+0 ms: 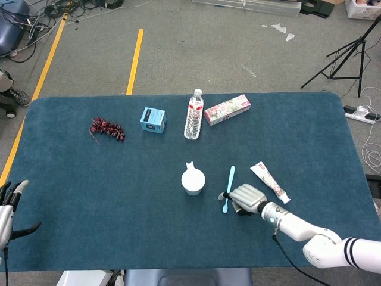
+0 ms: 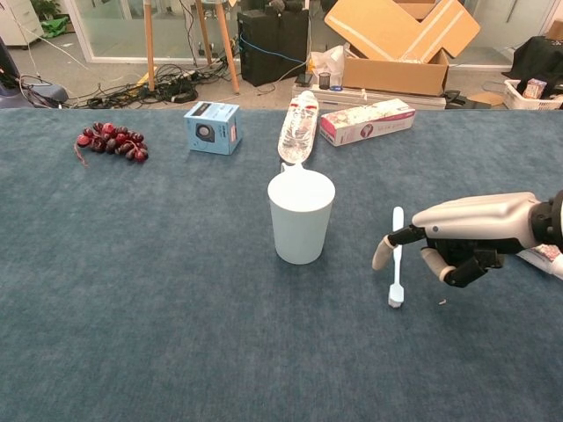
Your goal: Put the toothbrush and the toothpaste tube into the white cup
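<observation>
Head view: no label is reading clearly. The toothbrush (image 1: 228, 188) is lying on the surface between the white cup (image 1: 193, 181) and toothpaste tube (image 1: 269, 182), long axis running near-to-far. Left hand (image 1: 8, 208) is resting spread, holding nothing.

Chest view: right hand (image 2: 457, 239), fingers curling, is reaching over the toothbrush, grasping nothing
</observation>
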